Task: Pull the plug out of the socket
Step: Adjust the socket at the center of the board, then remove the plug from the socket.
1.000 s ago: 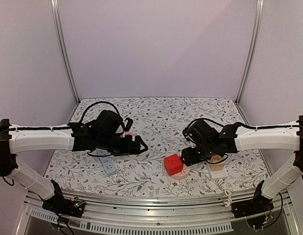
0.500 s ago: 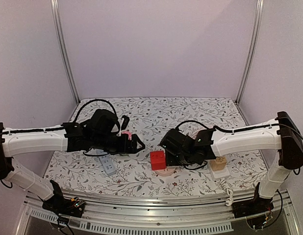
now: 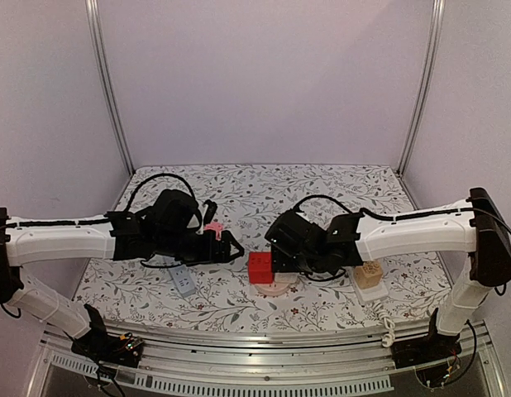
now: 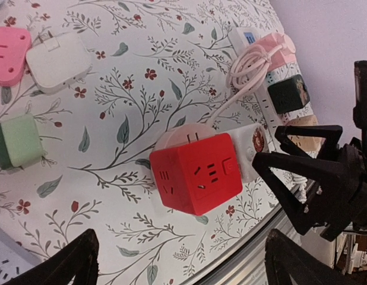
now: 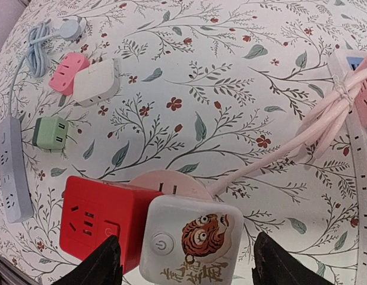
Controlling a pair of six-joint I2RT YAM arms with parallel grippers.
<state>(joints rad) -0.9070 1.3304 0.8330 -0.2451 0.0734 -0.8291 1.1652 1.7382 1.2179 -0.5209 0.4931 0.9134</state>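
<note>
A red cube plug (image 5: 97, 222) (image 4: 195, 172) (image 3: 260, 267) and a white cube with a tiger picture (image 5: 192, 240) (image 4: 255, 145) sit side by side on a round pink socket (image 5: 171, 181) (image 4: 183, 133) (image 3: 278, 288). The socket's pink cord (image 5: 278, 157) runs off to the right. My right gripper (image 5: 186, 240) (image 3: 276, 256) is open and straddles the tiger cube, with a gap on each side. The left gripper (image 4: 180, 237) (image 3: 232, 246) is open and empty. It hovers just left of the red cube, apart from it.
Pink (image 5: 66, 71), white (image 5: 95, 80) and green (image 5: 50, 132) adapters lie to the left, beside a grey power strip (image 5: 8, 172) (image 3: 183, 283) and a coiled blue cable (image 5: 38, 38). A white strip (image 4: 263, 98) and a beige piece (image 3: 369, 275) lie to the right. The table's front edge (image 4: 243, 255) is close.
The right arm has swung left, bringing the round socket and both cubes toward the left gripper, and its jaws have widened off the tiger cube. The left gripper has barely moved.
</note>
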